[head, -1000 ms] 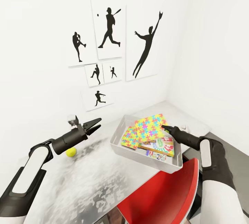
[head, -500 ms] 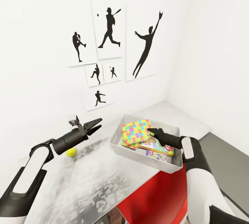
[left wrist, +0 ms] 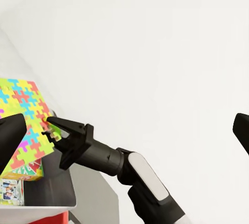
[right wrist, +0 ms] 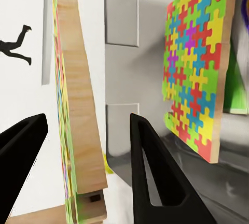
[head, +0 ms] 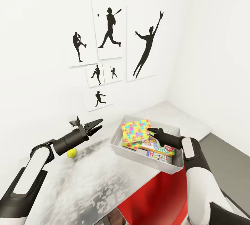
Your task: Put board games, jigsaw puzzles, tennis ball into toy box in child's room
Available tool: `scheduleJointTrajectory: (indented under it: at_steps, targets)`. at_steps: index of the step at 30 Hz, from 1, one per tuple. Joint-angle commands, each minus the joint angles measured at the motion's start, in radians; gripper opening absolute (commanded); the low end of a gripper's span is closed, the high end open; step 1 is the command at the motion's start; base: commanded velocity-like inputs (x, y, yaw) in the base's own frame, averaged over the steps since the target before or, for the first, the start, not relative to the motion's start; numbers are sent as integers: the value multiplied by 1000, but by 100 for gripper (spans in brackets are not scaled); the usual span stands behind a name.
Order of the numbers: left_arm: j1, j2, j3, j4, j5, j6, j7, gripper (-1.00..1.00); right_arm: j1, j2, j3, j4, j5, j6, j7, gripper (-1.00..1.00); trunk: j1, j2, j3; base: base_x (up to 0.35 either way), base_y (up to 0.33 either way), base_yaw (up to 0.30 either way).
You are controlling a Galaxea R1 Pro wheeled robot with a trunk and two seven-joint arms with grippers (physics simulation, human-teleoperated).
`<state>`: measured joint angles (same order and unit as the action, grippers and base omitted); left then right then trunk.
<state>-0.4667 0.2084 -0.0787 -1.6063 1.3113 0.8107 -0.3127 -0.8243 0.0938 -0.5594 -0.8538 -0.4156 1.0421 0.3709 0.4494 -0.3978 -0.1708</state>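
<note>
The grey toy box (head: 117, 147) stands on the table (head: 86, 183). A jigsaw puzzle (head: 136, 130) lies tilted on top of its contents, over a second puzzle (head: 127, 144). My right gripper (head: 149, 132) is open, its fingers straddling the top puzzle's edge (right wrist: 78, 105) without touching it; the other puzzle (right wrist: 199, 68) lies flat beyond. A Skip-Bo board game (head: 160, 147) and a small blue one (head: 157, 156) lie in the box. The tennis ball (head: 72, 152) rests on the table under my left arm. My left gripper (head: 96, 125) hovers open and empty left of the box.
A red chair (head: 152, 200) is tucked under the table's near edge beside my right arm. The dark grey cabinet top (head: 229, 162) lies to the right. Black baseball silhouettes (head: 109, 30) hang on the white wall behind the table.
My right gripper carried the raised puzzle left and down into the toy box and opened its fingers. In the last half second almost nothing moved. The left arm and ball stayed still.
</note>
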Motion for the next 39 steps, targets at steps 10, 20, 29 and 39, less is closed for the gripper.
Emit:
scheduleJointTrajectory:
  at_steps: [10,20,29,39]
  targets:
    - [-1,0,-1,0,0,2,-2,100,-14,-2,-35,1,9,5,-43,-100,1,-2,-2,0,0,0]
    - [-1,0,-1,0,0,2,-2,100,-21,-4,-42,3,9,5,-67,-100,1,-2,-7,0,0,0]
    - [-1,2,0,0,0,3,-2,100,-43,-3,-44,51,9,-44,-92,-100,1,-2,-20,0,0,0]
    - [-1,2,0,0,0,8,-2,100,-62,-6,-45,86,8,-56,-104,-100,1,-2,-35,0,0,0]
